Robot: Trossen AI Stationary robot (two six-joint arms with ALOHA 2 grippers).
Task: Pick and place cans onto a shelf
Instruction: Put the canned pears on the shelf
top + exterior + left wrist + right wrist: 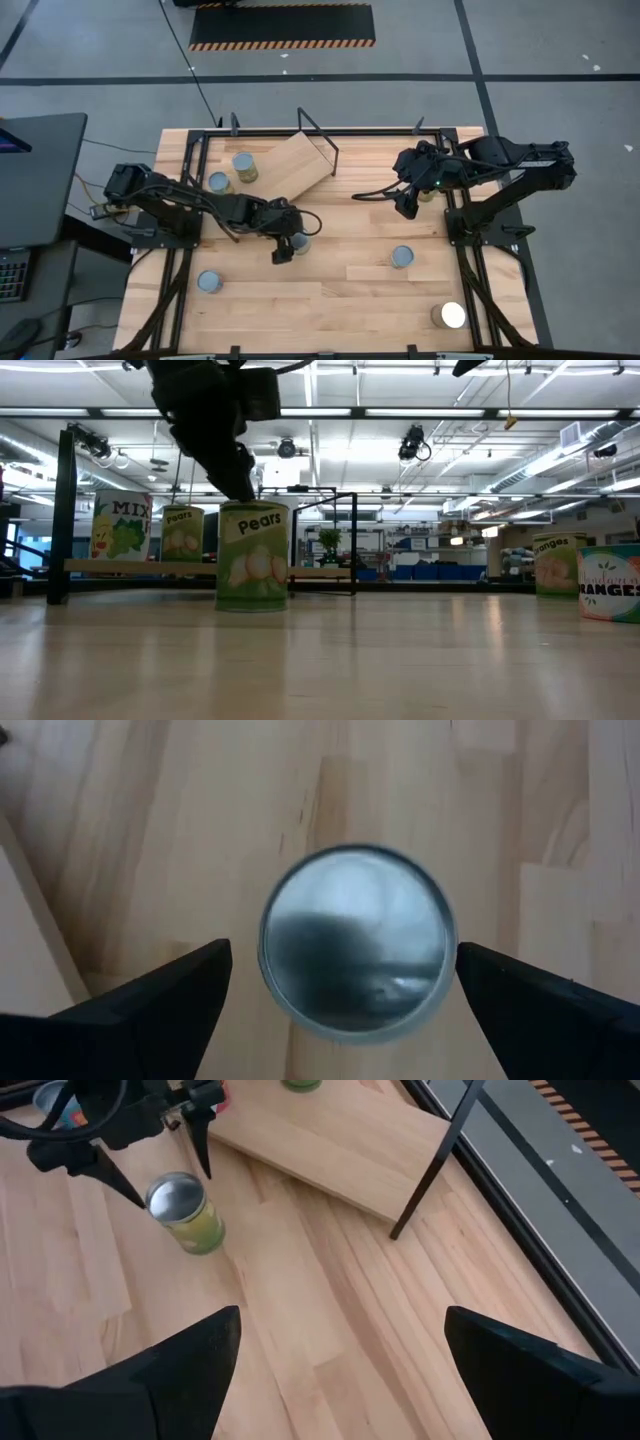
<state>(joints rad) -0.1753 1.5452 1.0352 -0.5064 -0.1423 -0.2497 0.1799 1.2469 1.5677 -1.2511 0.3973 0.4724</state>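
The shelf [305, 160], a light-wood board with a black wire frame, lies skewed near the far edge of the table [330, 300], and everything else is placed against it.

Furthest left of the shelf, the left arm reaches from its base across the wood toward the middle, elbow bent, wrist tipped down. Its left gripper [288, 247] hangs just in front of the shelf's near-left corner, above a can [355, 942] labelled "Pears" (the label reads clearly in the low view). The fingers [150, 1010] stand wide apart, one on each side of the can's silvery top, with bare wood visible in the gap on both sides, so nothing is clamped. In the low view the dark fingers come down to the can's upper rim; whether they touch it cannot be told.

Two more cans [243, 166] sit at the shelf's left end, both on the board. Another [209, 282] stands well in front, near the left rail.

Right of the shelf, the right arm folds back toward it, its right gripper [405, 205] raised over the table with fingers [170, 1370] spread and empty. Further cans stand in front of it: one [402, 257] mid-table, one white-topped [452, 316] near the front right corner.
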